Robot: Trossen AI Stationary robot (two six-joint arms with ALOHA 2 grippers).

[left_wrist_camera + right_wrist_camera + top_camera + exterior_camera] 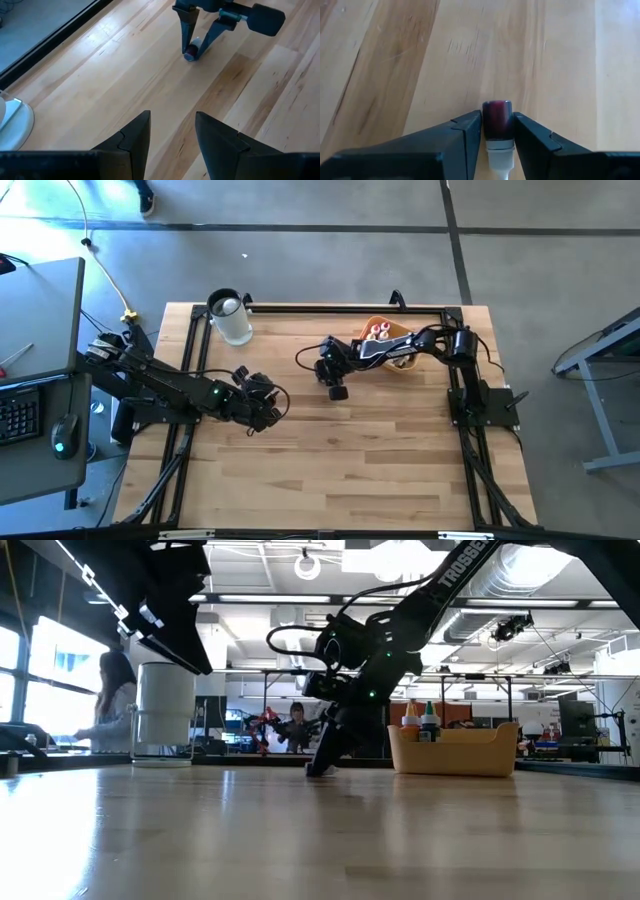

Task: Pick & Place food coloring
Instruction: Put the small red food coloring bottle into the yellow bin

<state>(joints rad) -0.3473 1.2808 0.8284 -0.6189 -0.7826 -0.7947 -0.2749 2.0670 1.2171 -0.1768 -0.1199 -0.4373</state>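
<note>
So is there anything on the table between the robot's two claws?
No, only bare wood lies between the left gripper and the right gripper, seen in the high view.

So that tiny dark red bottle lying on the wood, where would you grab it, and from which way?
Around its dark red body, from straight above, jaws on its two long sides. It lies flat on the table, so its rounded sides face outward and give opposing surfaces, while its white cap end looks narrower and easier to slip off. The right gripper already straddles it this way.
</note>
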